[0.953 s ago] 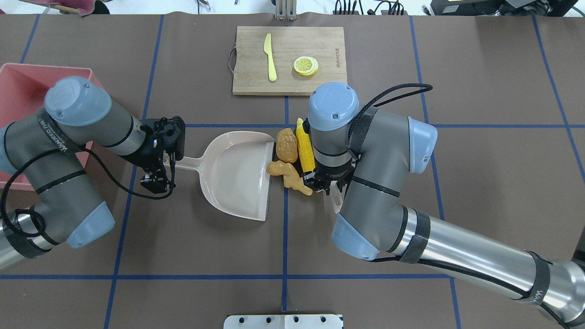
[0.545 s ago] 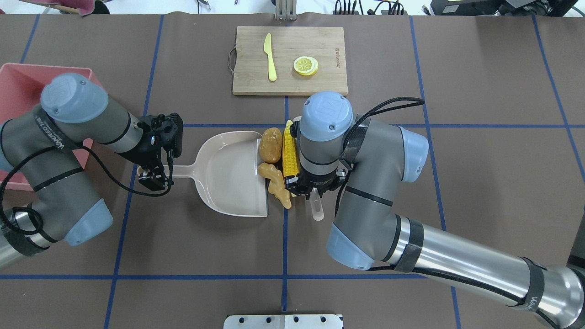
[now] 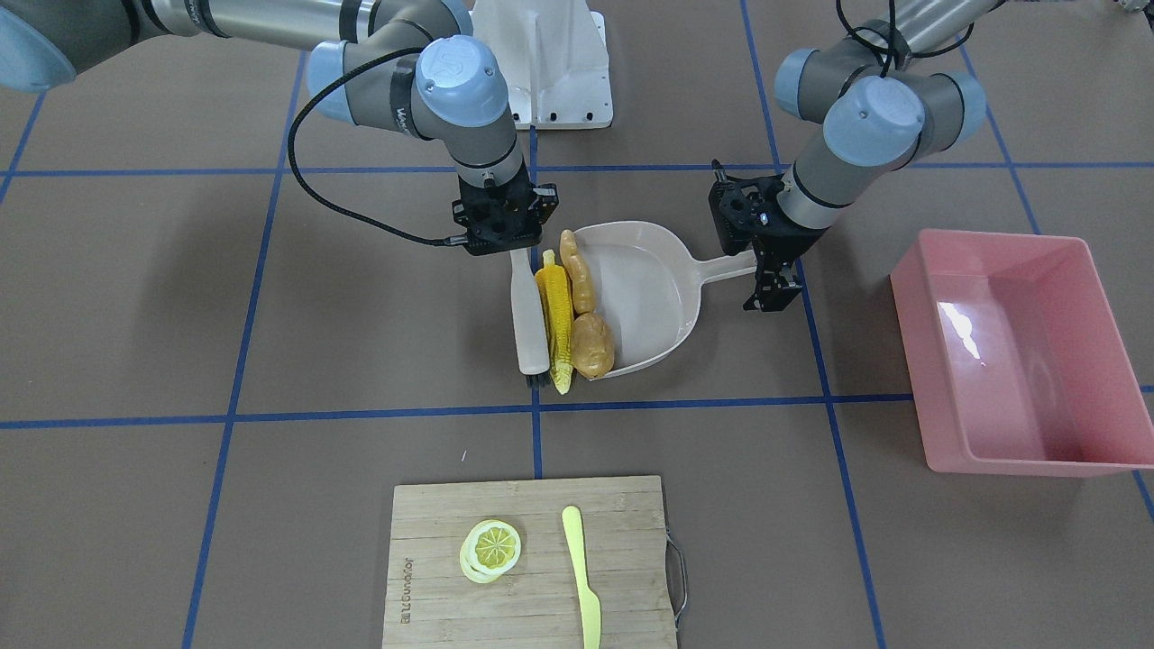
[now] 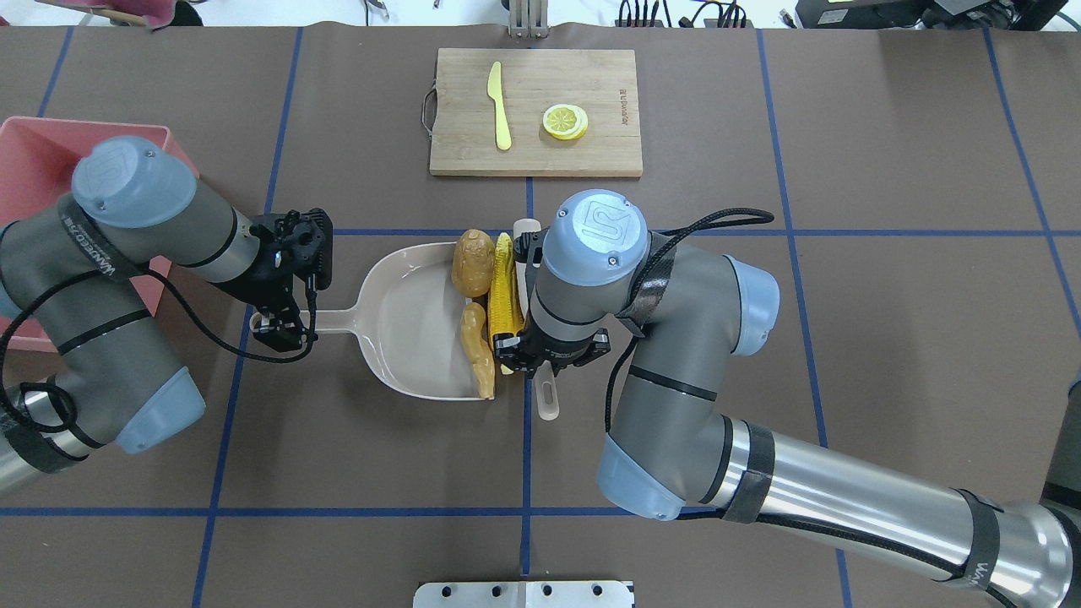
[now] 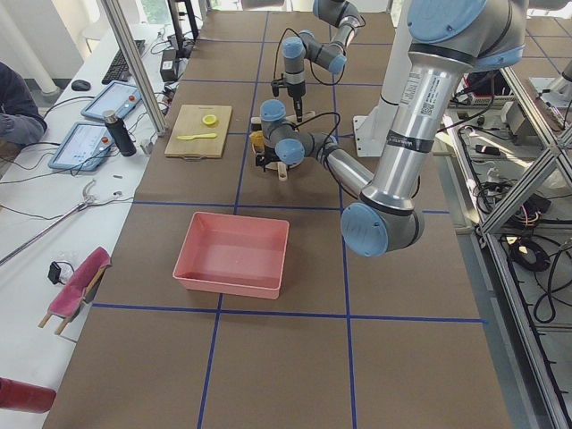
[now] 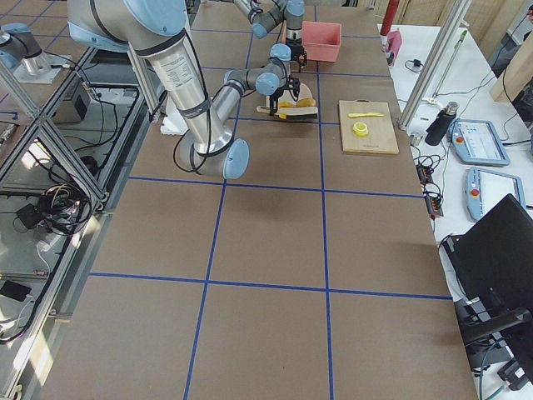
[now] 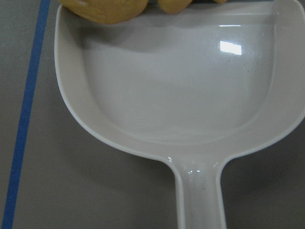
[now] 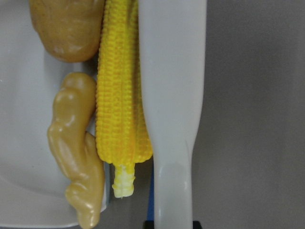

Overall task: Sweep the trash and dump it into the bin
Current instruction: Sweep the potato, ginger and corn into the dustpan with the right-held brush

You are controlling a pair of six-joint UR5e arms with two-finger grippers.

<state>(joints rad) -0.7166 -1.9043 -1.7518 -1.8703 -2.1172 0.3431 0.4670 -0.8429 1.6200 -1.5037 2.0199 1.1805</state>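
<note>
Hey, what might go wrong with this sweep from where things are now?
The corn lies along the dustpan lip, not yet inside; the brush could ride over it. The potato and ginger sit right at the open lip, so they may slide out when the left gripper lifts the pan.

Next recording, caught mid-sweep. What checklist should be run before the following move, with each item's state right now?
1. Left gripper shut on dustpan handle: ok.
2. Right gripper gripping brush: ok.
3. Brush flat against corn cob: ok.
4. Potato and ginger on the dustpan's lip: ok.
5. Corn cob inside the dustpan: not ok, outside the lip.
6. Bin open, nothing inside: ok.
</note>
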